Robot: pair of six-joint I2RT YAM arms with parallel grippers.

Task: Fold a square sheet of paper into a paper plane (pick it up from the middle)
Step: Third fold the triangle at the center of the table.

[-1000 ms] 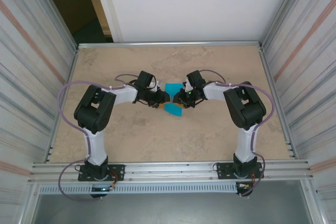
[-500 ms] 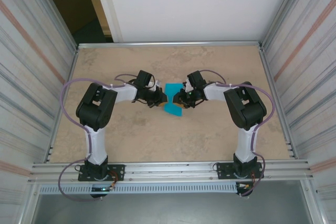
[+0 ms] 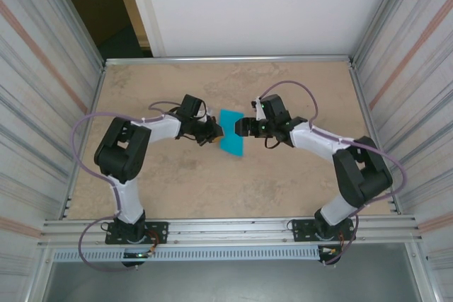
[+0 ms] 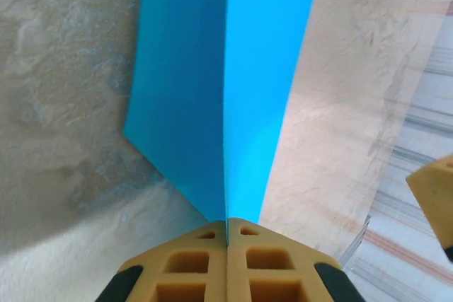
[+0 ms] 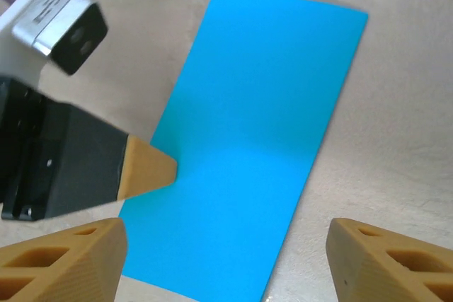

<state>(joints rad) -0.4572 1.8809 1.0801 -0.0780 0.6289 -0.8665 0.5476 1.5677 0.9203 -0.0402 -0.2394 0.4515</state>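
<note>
The square sheet of paper, turquoise-blue, lies at mid-table as a long folded rectangle, not a paper plane. My left gripper is shut on the middle of its left long edge. In the left wrist view the sheet runs away from the closed tan pads, and a straight line splits it into a darker and a brighter half. My right gripper stands open above the sheet's right edge. In the right wrist view its fingers straddle the near end of the sheet, apart from it.
The marbled tabletop is walled by aluminium frames on the left and right, with a rail along the near edge. The left arm's wrist camera sits close to the right gripper.
The left gripper closed on the sheet's edge. The right gripper opened wide and rose off the sheet, and its elbow swung out to the right.
</note>
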